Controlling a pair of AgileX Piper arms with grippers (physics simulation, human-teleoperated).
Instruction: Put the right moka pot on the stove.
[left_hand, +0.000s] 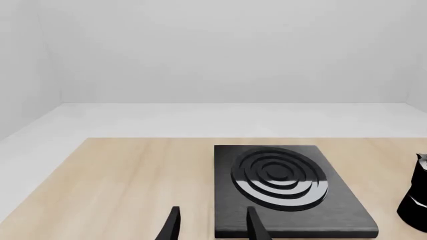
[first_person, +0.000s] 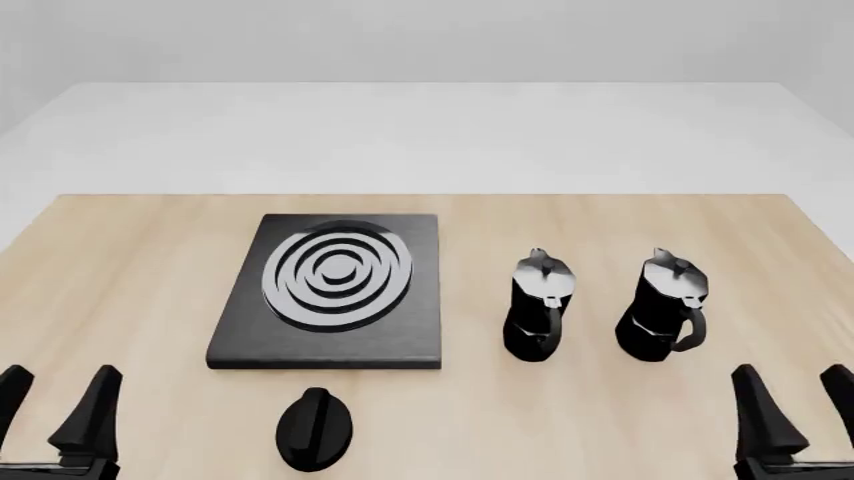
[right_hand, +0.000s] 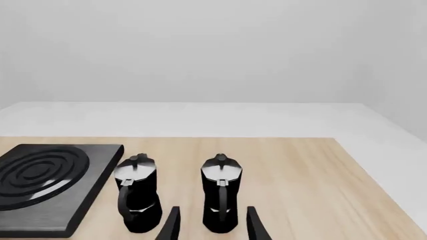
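While both the left gripper (first_person: 54, 405) and right gripper (first_person: 797, 405) waited released, nothing was grasped; the right small black faceted moka pot with silver lid (first_person: 663, 306), right of centre, needed reaching first, then the flat black stove slab (first_person: 400, 335).

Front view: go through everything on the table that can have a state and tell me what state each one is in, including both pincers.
right moka pot: upright on the table, lid shut, not held.
other moka pot: upright on the table, lid shut, not held.
stove: flat on the table, burner bare.
knob: on the table in front of the stove, untouched.
left pincer: open, holding nothing.
right pincer: open, holding nothing.
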